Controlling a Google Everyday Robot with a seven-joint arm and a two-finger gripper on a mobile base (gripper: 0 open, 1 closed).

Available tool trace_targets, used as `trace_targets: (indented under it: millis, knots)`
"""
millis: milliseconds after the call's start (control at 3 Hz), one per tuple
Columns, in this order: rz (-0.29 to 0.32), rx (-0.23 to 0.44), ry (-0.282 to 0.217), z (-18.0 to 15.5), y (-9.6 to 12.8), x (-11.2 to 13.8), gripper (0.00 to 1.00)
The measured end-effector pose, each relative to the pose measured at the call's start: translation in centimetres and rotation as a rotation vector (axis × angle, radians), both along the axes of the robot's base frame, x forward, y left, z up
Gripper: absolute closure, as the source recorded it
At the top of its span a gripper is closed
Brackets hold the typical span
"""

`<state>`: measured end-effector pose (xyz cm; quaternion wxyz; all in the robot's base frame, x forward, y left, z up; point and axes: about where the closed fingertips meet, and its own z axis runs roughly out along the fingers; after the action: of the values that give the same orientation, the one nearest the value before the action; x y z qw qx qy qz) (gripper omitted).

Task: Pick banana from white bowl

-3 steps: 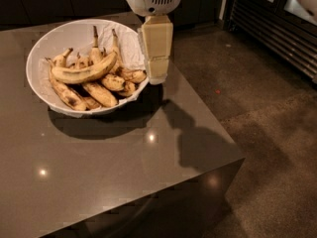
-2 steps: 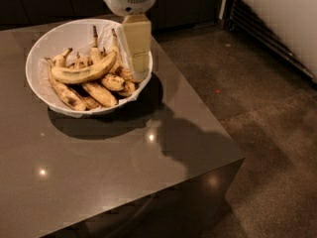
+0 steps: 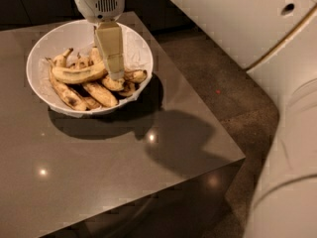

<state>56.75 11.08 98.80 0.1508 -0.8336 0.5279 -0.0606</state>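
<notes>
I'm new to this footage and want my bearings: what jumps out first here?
A large round white bowl heaped with brown-spotted yellow bananas sits at the far left of a glossy grey-brown table. The robot's beige gripper reaches down over the bowl, its tip above the right end of the longest, cleanest yellow banana.

One camera, perhaps head-mounted, looks down closely on the gripper [image 3: 116, 74] over the white bowl [image 3: 134, 44].

Matt cream plastic hand [image 3: 115, 72] above the smooth white bowl [image 3: 134, 43]; table [image 3: 99, 182] polished, glossy, mirroring lights
</notes>
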Motion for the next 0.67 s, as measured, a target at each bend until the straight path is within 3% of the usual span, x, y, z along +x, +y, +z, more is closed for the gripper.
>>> trace_targets:
  millis: [333,667]
  knots:
    - [0.012,0.018,0.042,-1.2,1.5,0.4,0.02]
    - [0.017,0.032,0.079,-2.2,2.7,0.6,0.10]
